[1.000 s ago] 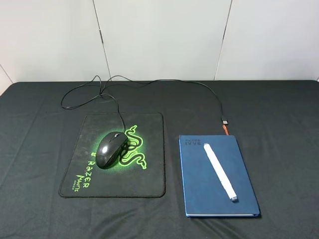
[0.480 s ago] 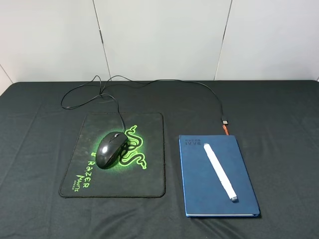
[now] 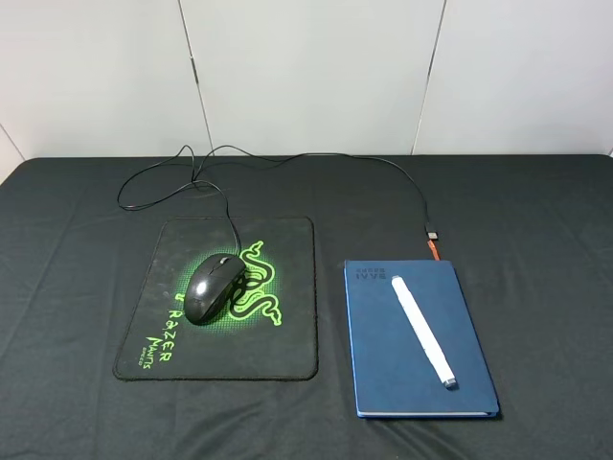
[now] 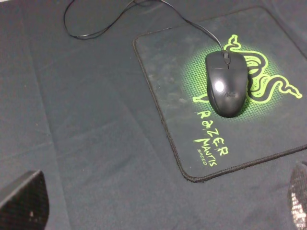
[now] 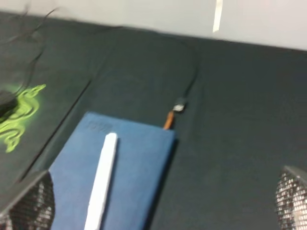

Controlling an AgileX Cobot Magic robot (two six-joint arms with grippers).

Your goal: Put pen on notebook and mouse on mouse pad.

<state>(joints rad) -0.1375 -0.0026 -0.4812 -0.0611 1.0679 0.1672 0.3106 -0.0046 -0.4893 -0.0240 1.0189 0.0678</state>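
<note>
Both placements look done: pen [image 3: 422, 331] lying diagonally on notebook [image 3: 383, 374], mouse [image 3: 212, 287] resting on mouse pad [image 3: 287, 335]; both sets of jaws spread apart, empty; nothing apparently left

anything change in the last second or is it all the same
Nothing visibly changed. The mouse sits on the mouse pad and the pen lies on the notebook as before; no arm shows in the high view.
</note>
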